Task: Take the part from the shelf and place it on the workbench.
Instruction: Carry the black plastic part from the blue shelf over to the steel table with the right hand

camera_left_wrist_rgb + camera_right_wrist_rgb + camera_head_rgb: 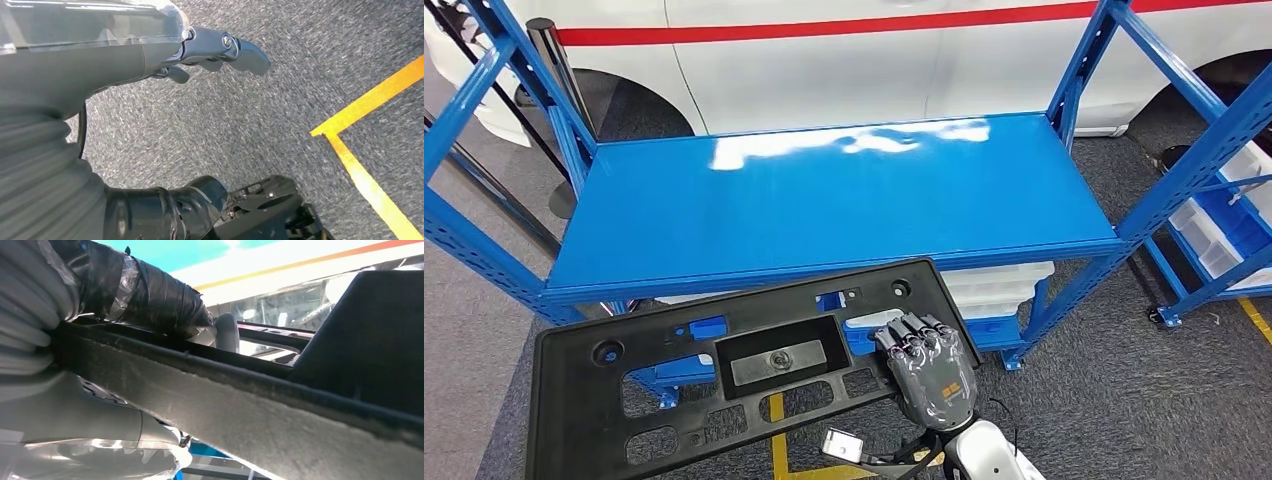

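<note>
There was one part (754, 365), a wide black plastic panel with a rectangular recess at its middle and several cut-out openings, and it hung in the air in front of the blue shelf (824, 200), just below the front edge of the shelf's bare top board and apart from it. One robot hand held it: the right hand (929, 370), at the panel's right end, had its fingers (914, 335) curled over the top face while the rest of the hand sat beneath the edge. The right wrist view showed the same hold from close behind, the panel's rough edge (240, 405) running across between the taped dark thumb (150, 295) on one side and the grey fingers (100, 415) on the other, closed tight against it. The left hand (210, 50) hung over grey carpet (240, 125) marked by one yellow line (365, 115) with a corner; its fingers were loosely spread, only slightly bent, and nothing lay in them or touched them. Behind the shelf stood one white car (874, 60) with a red stripe. White bins (994, 285) sat stacked on the lower level of the shelf, and a second blue rack (1224, 210) stood to the right with more white bins in it.
</note>
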